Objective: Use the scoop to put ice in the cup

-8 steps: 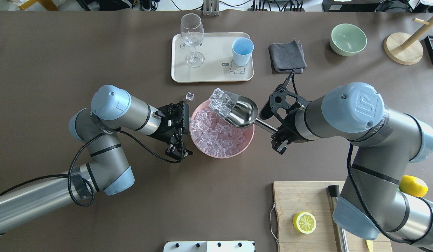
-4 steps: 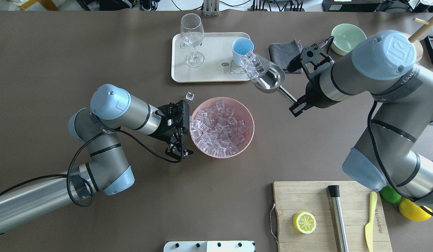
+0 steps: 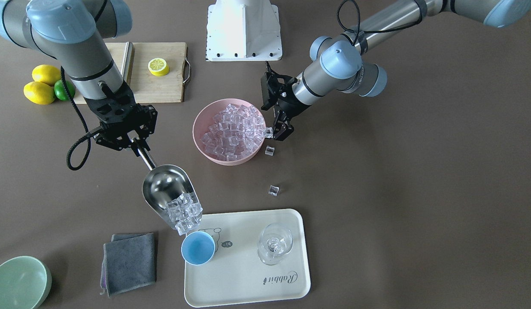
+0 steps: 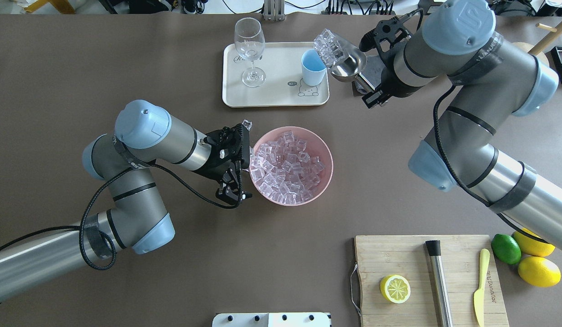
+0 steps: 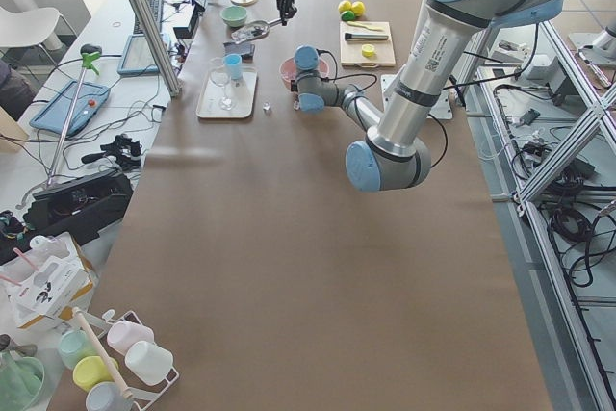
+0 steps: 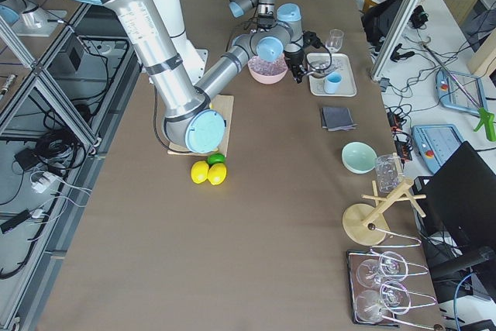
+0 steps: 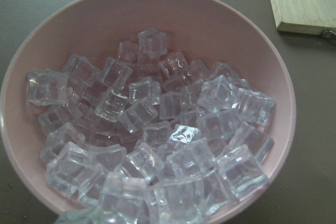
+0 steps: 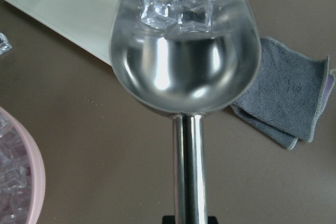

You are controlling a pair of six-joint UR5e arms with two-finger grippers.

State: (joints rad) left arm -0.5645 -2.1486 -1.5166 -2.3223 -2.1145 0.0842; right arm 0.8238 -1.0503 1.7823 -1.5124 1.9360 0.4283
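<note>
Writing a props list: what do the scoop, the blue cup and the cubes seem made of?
The scoop: polished metal, likely stainless steel; mirror-like reflections. The cup: matte light-blue, plastic or ceramic, unclear. The ice: clear, glassy, square-edged cubes; real or acrylic, cannot tell.

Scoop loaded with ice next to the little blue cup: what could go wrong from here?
The scoop has ice piled at its lip, which looks wider than the cup, so cubes may miss onto the tray. Two loose cubes already lie on the table, so bouncing seems likely. The wine glass stands beside the cup and could be struck.
</note>
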